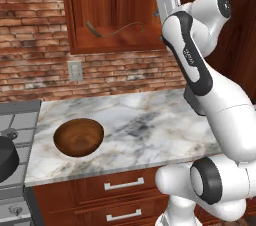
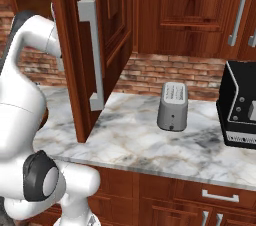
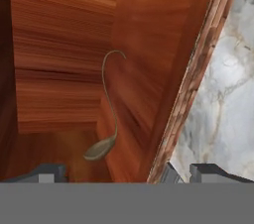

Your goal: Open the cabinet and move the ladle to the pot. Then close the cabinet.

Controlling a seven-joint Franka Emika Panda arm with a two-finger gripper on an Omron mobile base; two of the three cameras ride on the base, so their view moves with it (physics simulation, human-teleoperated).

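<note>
The reddish-brown wall cabinet [image 1: 107,46] stands open, its door [image 2: 67,70] swung out toward me with the long silver bar handle [image 2: 95,55] facing right. On the cabinet floor lies the thin grey-brown ladle [image 1: 92,27], bowl end left, curved handle running right. In the hand view the ladle [image 3: 100,148] lies ahead, bowl nearest. My gripper [image 3: 128,174] is open with nothing between its fingers; it hovers at the cabinet's right front [image 1: 168,2], apart from the ladle. The dark pot [image 1: 6,159] sits on the stove at the far left, partly cut off.
A brown wooden bowl [image 1: 79,136] rests on the marble counter [image 1: 150,130] below the cabinet. A silver toaster [image 2: 172,106] and a black appliance [image 2: 240,107] stand further right. Drawers [image 1: 123,185] run under the counter. My arm is to the left of the open door.
</note>
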